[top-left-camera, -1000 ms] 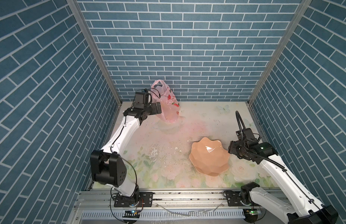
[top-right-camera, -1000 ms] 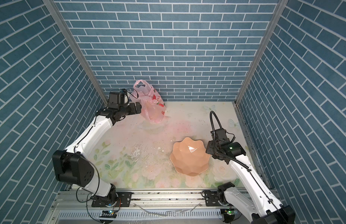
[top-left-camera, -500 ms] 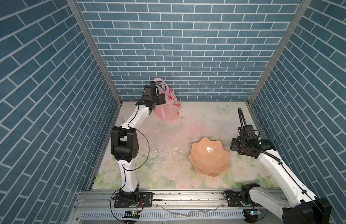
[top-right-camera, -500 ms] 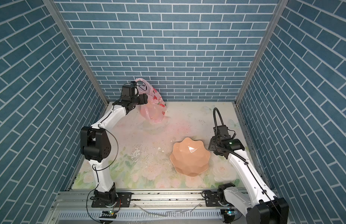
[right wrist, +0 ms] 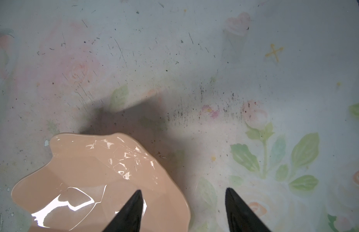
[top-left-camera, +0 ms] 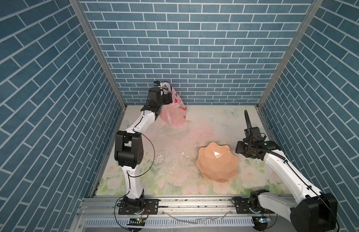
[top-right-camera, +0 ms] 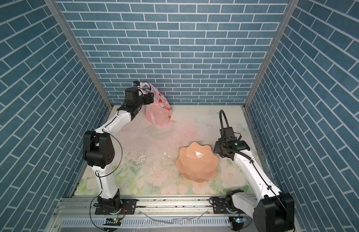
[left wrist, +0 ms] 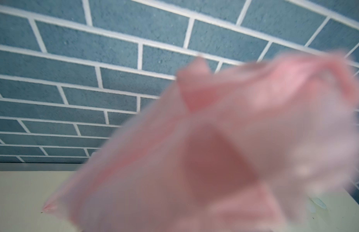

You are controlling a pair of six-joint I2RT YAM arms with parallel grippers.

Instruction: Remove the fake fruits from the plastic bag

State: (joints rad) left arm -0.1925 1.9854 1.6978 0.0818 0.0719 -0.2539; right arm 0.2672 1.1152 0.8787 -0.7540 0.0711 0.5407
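left hand was at top of plastic bag, far left, grip could not be told | right hand stood open at peach bowl's right edge

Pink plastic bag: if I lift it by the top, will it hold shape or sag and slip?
Probably floppy: the plastic bag looks thin, creased and translucent, so it should sag below a grip. Its lower part bulges, so the weight likely sits low and may swing. The smooth film might slip out of a light pinch.
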